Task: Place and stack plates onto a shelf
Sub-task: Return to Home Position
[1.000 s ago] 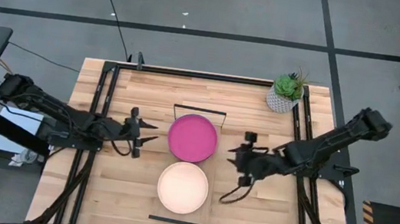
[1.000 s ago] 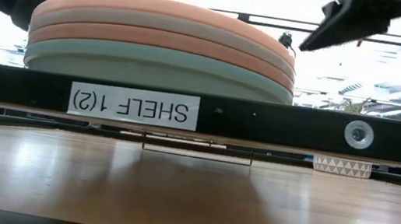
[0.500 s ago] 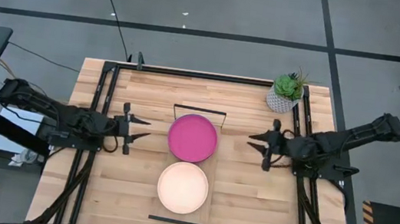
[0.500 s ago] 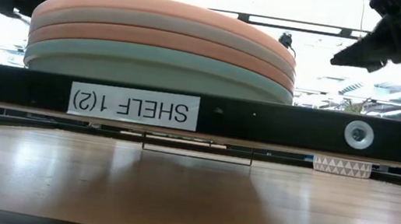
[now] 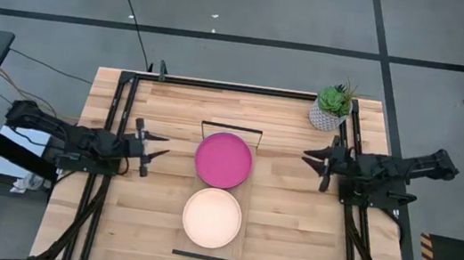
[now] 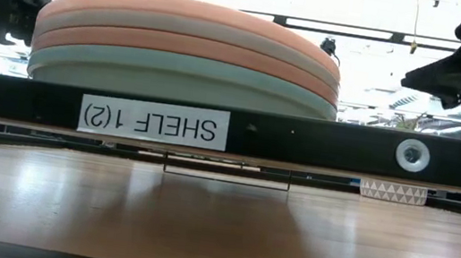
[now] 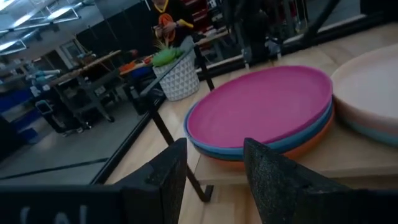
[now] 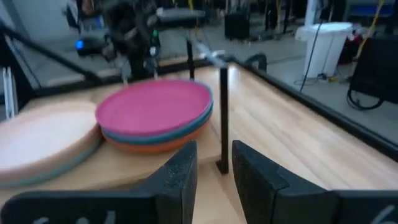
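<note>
Two stacks of plates rest flat on the shelf (image 5: 243, 194), a light-wood plank with black wire brackets at its ends. The far stack has a magenta plate (image 5: 224, 159) on top, with light blue and orange rims below it (image 7: 292, 144). The near stack is topped by a cream plate (image 5: 212, 218); the low view shows its layered rims (image 6: 187, 55) above the labelled bracket (image 6: 301, 143). My left gripper (image 5: 154, 147) (image 7: 214, 165) is open, left of the magenta stack and apart from it. My right gripper (image 5: 309, 158) (image 8: 214, 165) is mostly shut, right of that stack, also apart.
A small potted plant (image 5: 332, 107) stands at the table's far right corner, just beyond my right gripper. Black rails run along the table's left (image 5: 113, 132) and right (image 5: 346, 208) sides. Bare wood lies between each gripper and the shelf.
Both grippers have drawn away from the shelf. The left one has slid toward the table's left edge. The right one has moved toward the right and far edges and turned level. The plates have stayed where they were.
</note>
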